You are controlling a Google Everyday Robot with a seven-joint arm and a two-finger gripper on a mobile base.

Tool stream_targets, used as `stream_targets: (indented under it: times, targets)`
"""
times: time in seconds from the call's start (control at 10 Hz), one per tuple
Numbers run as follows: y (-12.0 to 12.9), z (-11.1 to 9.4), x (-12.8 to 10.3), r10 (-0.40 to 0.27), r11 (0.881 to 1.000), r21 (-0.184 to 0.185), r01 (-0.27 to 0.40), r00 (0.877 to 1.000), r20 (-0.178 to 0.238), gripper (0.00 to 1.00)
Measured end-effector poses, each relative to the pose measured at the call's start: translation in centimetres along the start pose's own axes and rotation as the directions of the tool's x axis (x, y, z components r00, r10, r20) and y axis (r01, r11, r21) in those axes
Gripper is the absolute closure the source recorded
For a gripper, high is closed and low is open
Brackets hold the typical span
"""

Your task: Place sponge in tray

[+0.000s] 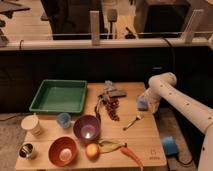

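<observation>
The sponge [142, 104] is a small pale-blue block at the right edge of the wooden table, beside a metal spoon [133, 121]. My gripper [143, 101] is right at the sponge, at the end of the white arm [167, 90] that comes in from the right. The arm's end covers part of the sponge, and I cannot tell whether it is gripped. The green tray [40, 102] lies at the table's far left, with nothing in it, well apart from the gripper.
Between the gripper and the tray lies a dark cluttered pile [111, 100], and nearer the front lie a purple bowl [87, 128], a small blue cup [63, 119], an orange bowl [62, 150], a white cup [31, 123], fruit and a banana peel [111, 145]. A brighter blue block [169, 145] sits off the table's right side.
</observation>
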Motion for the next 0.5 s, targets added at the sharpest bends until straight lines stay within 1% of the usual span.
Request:
stream_targets:
  times: [0.1, 0.2, 0.4, 0.5]
  targets:
    - [-0.4, 0.8, -0.2, -0.072, 0.997, 0.002, 0.072, 0.997, -0.001, 0.2]
    - [-0.9, 1.2, -0.4, -0.117, 0.993, 0.006, 0.117, 0.993, 0.0, 0.2]
    - [-1.2, 1.8, -0.7, -0.161, 0.987, 0.01, 0.161, 0.987, 0.003, 0.2]
    - [-1.4, 2.0, -0.8, -0.173, 0.985, 0.011, 0.173, 0.985, 0.004, 0.22]
